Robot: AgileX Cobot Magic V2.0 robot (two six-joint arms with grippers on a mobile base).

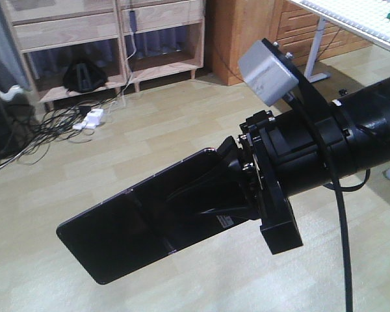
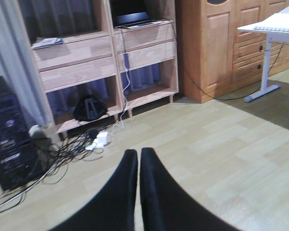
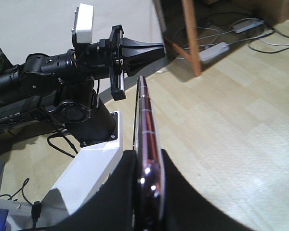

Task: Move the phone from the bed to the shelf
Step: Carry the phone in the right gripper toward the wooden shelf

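Note:
The phone point(image 1: 133, 224) is a thin black slab with a seam across its middle, held out over the wood floor. My right gripper point(image 1: 224, 185) is shut on one end of it. In the right wrist view the phone point(image 3: 145, 115) stands edge-on, rose-gold rim showing, pinched between the black fingers point(image 3: 180, 192) of my right gripper point(image 3: 147, 159). My left gripper point(image 2: 137, 155) is shut with nothing in it, and shows as a black cone point(image 3: 154, 48) beyond the phone. The light wood shelf point(image 1: 84, 29) stands at the far left, also in the left wrist view point(image 2: 77, 65). The bed is out of view.
A black laptop point(image 2: 132, 19) sits on the shelf. Tangled cables and a white power strip point(image 2: 100, 140) lie on the floor before it. A black box point(image 2: 7, 134) stands at the left. An orange-brown wardrobe point(image 2: 216, 43) and a white desk point(image 2: 272, 26) are at the right.

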